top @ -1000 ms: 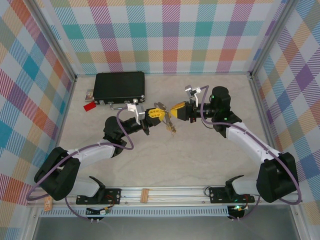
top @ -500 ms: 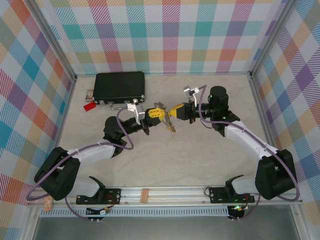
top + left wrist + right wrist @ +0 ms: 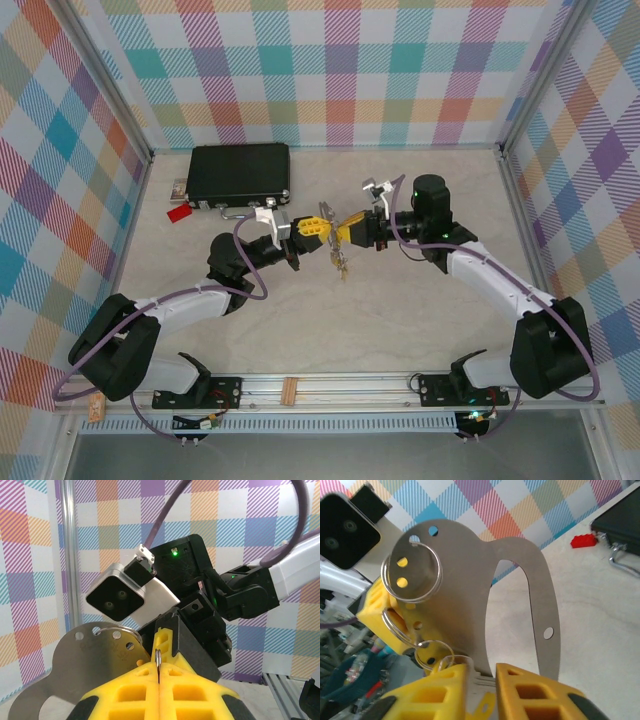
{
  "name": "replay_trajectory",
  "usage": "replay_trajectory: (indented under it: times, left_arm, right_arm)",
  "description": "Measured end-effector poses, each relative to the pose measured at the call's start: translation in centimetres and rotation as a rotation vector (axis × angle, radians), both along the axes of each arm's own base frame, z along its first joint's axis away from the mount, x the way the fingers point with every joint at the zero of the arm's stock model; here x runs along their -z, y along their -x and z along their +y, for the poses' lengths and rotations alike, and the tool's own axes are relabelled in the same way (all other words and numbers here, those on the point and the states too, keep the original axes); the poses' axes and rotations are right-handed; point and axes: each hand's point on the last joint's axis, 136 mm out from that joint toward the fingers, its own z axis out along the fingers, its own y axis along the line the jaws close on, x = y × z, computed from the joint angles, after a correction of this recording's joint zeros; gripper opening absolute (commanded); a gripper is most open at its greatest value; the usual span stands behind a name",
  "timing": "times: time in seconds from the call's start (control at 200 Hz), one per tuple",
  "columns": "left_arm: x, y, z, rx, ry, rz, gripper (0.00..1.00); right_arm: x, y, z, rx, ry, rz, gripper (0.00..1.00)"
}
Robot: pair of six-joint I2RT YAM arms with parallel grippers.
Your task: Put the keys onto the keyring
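Note:
My left gripper is held above the middle of the table, its yellow fingers shut on the thin keyring, which I see edge-on. A flat grey metal plate with holes hangs from that ring. My right gripper faces it, tip to tip. In the right wrist view its fingers stand slightly apart. A toothed silver key with a yellow head lies in the gap, beside a small ring. More keys dangle below the two grippers.
A black case with a silver handle lies at the back left. A small red tag sits beside it. Checked walls close off the table on three sides. A rail runs along the near edge.
My right gripper has moved left, up against the left gripper's tips. The hanging keys have shifted slightly with it. The left arm has stayed put.

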Motion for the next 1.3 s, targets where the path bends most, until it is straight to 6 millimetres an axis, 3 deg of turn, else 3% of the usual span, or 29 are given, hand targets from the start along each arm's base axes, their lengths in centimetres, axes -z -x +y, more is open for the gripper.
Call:
replay_trajectory:
  times: [0.39, 0.545, 0.665, 0.805, 1.045, 1.3]
  left_arm:
    - [0.0, -0.2, 0.1, -0.007, 0.005, 0.010, 0.00]
    - [-0.1, -0.3, 0.1, -0.011, 0.013, 0.026, 0.00]
    - [-0.1, -0.3, 0.1, -0.006, 0.017, 0.038, 0.00]
    - [0.0, -0.4, 0.0, -0.009, 0.018, 0.045, 0.00]
    - [-0.1, -0.5, -0.1, -0.008, 0.022, 0.040, 0.00]
    - [-0.2, -0.5, 0.0, -0.008, 0.025, 0.035, 0.00]
  right_arm:
    - [-1.9, 0.5, -1.3, 0.102, 0.011, -0.143, 0.42]
    - [-0.3, 1.0, -1.6, 0.136, 0.021, -0.192, 0.41]
    - [0.8, 1.7, -0.2, 0.130, 0.064, -0.270, 0.41]
    - [0.9, 2.1, 0.8, 0.131, 0.086, -0.348, 0.40]
    - [0.9, 0.8, 0.4, 0.200, 0.121, -0.412, 0.38]
    - [0.0, 1.6, -0.7, 0.230, 0.115, -0.480, 0.38]
